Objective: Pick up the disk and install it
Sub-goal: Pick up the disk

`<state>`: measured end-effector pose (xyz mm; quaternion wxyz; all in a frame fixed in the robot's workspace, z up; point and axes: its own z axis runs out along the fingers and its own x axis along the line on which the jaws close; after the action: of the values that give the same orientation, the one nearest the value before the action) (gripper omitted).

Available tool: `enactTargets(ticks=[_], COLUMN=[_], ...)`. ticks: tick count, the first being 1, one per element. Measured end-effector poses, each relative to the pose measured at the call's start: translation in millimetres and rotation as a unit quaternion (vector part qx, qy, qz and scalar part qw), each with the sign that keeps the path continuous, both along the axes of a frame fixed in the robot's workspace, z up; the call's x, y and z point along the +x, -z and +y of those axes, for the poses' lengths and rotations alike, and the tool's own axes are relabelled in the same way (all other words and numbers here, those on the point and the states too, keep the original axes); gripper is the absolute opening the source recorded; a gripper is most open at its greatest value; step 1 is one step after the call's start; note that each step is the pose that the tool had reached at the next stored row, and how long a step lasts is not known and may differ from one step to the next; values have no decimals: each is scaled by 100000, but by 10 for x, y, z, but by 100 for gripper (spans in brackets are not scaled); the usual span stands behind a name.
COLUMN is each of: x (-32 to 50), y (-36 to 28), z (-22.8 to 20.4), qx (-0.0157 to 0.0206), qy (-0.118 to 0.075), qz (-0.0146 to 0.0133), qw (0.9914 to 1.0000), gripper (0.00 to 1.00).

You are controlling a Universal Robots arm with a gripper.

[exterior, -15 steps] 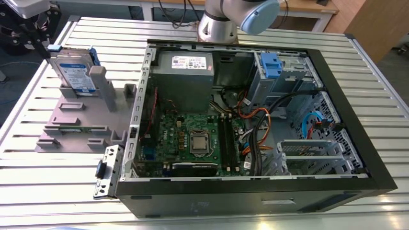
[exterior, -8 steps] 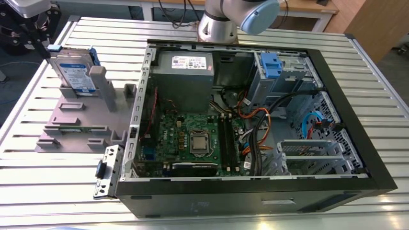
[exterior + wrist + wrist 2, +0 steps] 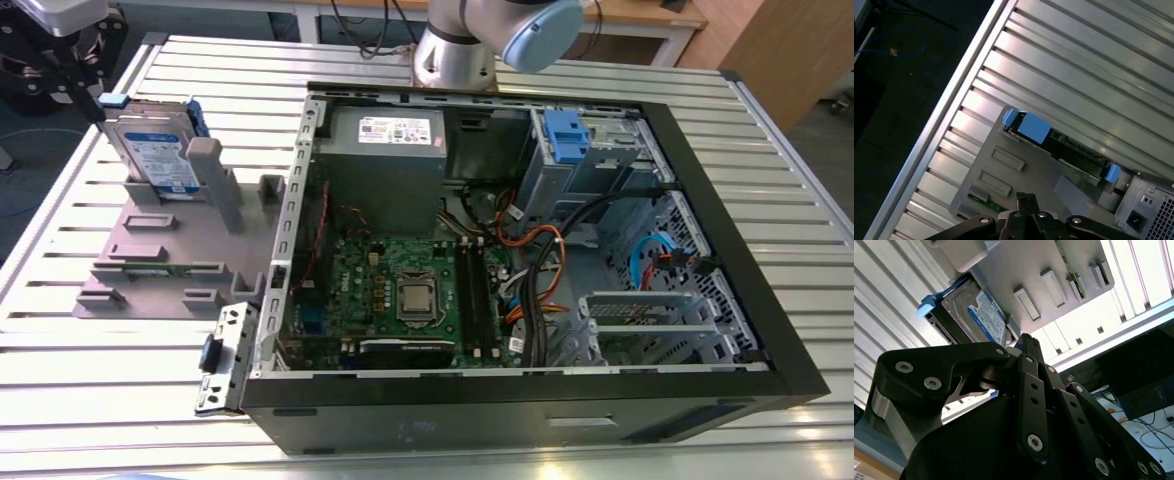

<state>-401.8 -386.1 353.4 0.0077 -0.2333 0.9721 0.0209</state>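
PC case lies open on the desk. Inside: motherboard, grey power supply with a white sticker, orange and black cables, and a small blue latch on the drive cage.

Grey holder sits on the desk, to the exterior view's left of the case. The disk stands upright on edge in the slot at the holder's far end in the exterior view, so it is not in the case. A green board strip sits in a nearer slot.

Disk look: silver-grey body, white-and-blue label, bright blue bracket with a tab at each end.

Hand is over the holder, clear of the disk. It is pressed together with nothing pinched.
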Motion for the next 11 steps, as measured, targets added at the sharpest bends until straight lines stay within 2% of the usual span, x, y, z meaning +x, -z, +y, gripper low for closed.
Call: enactTargets(ticks=[11], x=[0], y=[0], z=[0], qx=[-1], qy=[-1211], qz=[-1], qw=[99993], gripper=[11])
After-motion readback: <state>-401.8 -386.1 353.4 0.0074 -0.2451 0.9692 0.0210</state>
